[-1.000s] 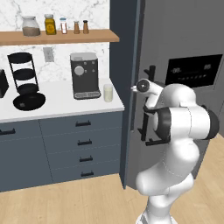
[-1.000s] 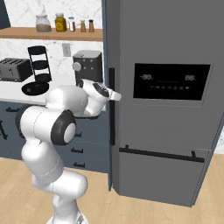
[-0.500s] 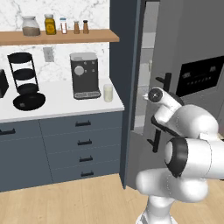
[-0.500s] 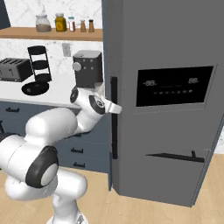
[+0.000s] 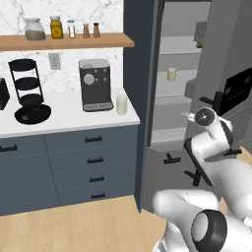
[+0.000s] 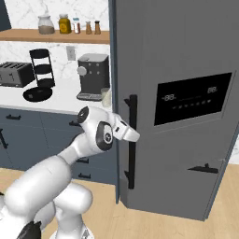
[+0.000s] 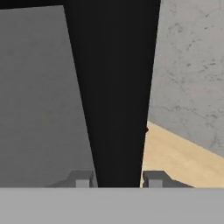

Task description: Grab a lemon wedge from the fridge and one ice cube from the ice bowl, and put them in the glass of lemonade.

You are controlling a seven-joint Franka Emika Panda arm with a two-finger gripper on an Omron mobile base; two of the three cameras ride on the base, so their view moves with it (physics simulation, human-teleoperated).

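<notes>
We have the fridge (image 5: 197,74) door swung partly open, our claw (image 7: 117,179) clenched on its black handle (image 6: 132,140); the glass of lemonade (image 5: 121,105) waits on the bench (image 5: 69,118); wedge and ice remain ungathered.

White arm folded at the elbow, forearm raised and reaching forward at mid-height. Pincer (image 7: 117,178) closed around the black vertical bar handle (image 7: 114,87) of the fridge door; one dark fingertip (image 7: 82,179) stands on each side of the bar, touching it. Wrist roughly level, hand pointing at the door edge.
</notes>
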